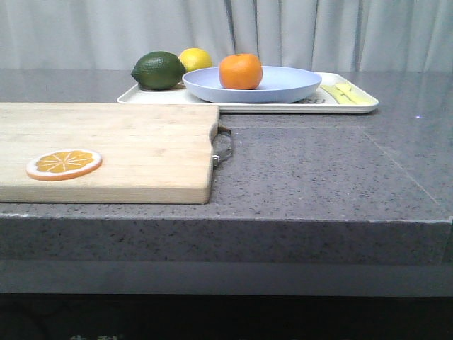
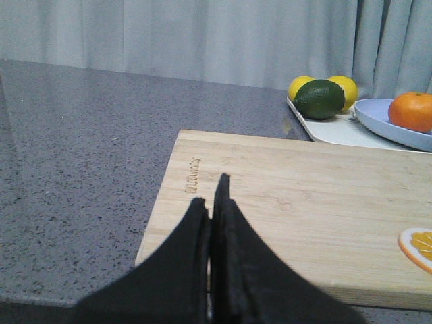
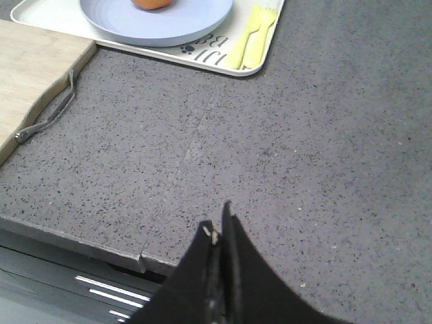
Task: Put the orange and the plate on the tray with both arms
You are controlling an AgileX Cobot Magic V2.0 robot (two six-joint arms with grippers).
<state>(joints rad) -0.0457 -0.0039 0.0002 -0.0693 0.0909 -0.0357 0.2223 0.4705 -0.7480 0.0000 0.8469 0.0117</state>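
Note:
The orange (image 1: 241, 71) sits on the pale lavender-blue plate (image 1: 290, 86), and the plate rests on the white tray (image 1: 354, 105) at the back of the counter. Orange (image 2: 412, 111), plate (image 2: 385, 121) and tray (image 2: 337, 131) also show in the left wrist view. In the right wrist view the plate (image 3: 155, 20) lies on the tray (image 3: 209, 57), with the orange (image 3: 152, 3) cut off at the edge. My left gripper (image 2: 211, 192) is shut and empty above the cutting board's near edge. My right gripper (image 3: 217, 219) is shut and empty over the counter's front edge. Neither gripper shows in the front view.
A wooden cutting board (image 1: 106, 149) with a metal handle (image 1: 223, 145) lies at the front left, an orange slice disc (image 1: 64, 164) on it. A dark green fruit (image 1: 158, 70) and a yellow lemon (image 1: 196, 58) sit on the tray's left end, yellow cutlery (image 1: 347, 93) on its right end.

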